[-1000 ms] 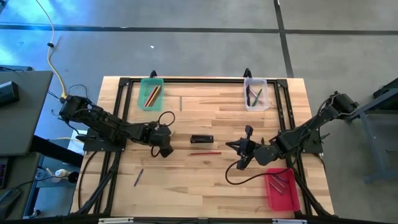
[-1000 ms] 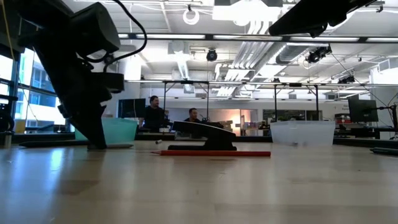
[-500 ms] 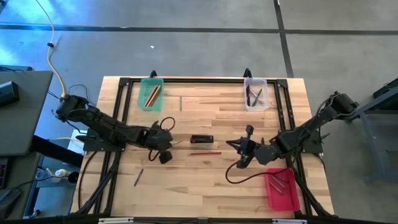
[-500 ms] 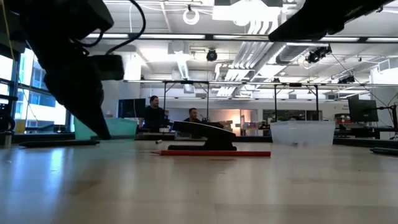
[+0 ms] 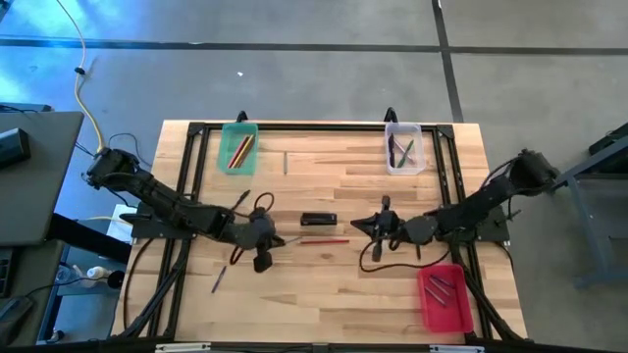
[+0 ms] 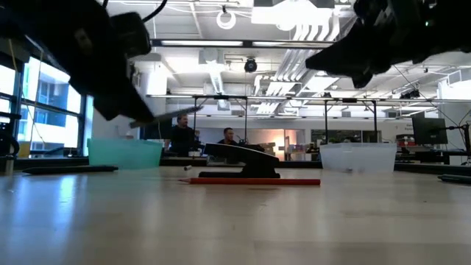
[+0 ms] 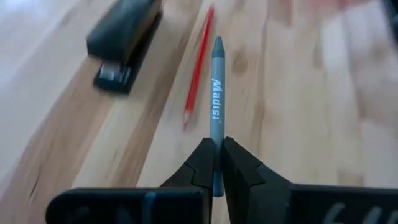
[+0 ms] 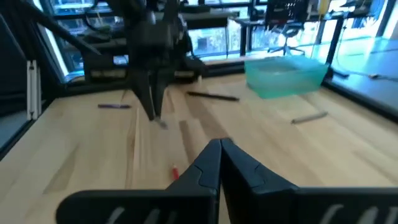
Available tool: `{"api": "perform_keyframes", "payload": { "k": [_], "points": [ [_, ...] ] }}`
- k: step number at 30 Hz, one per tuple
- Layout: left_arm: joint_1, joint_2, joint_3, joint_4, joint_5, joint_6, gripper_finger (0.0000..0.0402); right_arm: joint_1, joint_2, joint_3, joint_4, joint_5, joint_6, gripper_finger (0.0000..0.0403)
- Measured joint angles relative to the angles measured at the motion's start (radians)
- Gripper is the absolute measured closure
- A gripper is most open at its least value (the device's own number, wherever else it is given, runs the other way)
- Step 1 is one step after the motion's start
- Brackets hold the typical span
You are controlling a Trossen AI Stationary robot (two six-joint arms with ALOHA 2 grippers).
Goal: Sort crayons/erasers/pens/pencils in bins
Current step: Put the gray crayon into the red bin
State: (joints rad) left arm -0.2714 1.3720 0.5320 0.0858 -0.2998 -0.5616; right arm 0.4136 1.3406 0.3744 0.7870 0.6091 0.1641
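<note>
Crayon [image 7: 216,106], grey with white lettering on its wrapper, sits clamped between the fingers of the left gripper [image 7: 216,163], its tip jutting forward past the fingertips and clear of the wooden table [image 5: 324,294]; seen from above, this left gripper [image 5: 263,238] is a little left of the table's middle; just ahead of it and to the side of the crayon lies a red pencil [image 7: 198,68], flat on the wood, and beyond that pencil a black stapler [image 7: 122,43] rests; in the high view the red pencil [image 5: 325,240] lies between the two grippers with the stapler [image 5: 318,219] just beside it on the far side; the right gripper [image 5: 377,225] is at the other end of that pencil, its fingers pressed together on nothing, the red pencil's tip [image 8: 175,172] showing just off its fingertips [image 8: 219,163]; behind the left gripper, toward the near edge, a small dark pen [image 5: 218,279] lies alone; the green bin [image 5: 238,147] stands at the far edge on the left gripper's side with pencils inside, the clear bin [image 5: 403,147] at the far edge on the right gripper's side with dark pens in it, and the red bin [image 5: 445,298] near the front corner behind the right gripper, holding grey sticks; a short grey stick [image 5: 286,162] lies between the green and clear bins, nearer the green one.
</note>
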Motion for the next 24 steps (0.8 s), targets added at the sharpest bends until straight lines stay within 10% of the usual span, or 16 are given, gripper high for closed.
{"api": "perform_keyframes", "payload": {
  "k": [12,24],
  "points": [
    [-0.028,0.006,0.001,0.302,-0.025,0.123,0.0401,-0.002,0.419,0.197,0.23,-0.046,0.046,0.0341],
    [-0.032,0.006,0.002,0.378,-0.01,0.162,0.0401,-0.017,0.469,0.388,0.2,-0.117,0.018,0.023]
  ]
}}
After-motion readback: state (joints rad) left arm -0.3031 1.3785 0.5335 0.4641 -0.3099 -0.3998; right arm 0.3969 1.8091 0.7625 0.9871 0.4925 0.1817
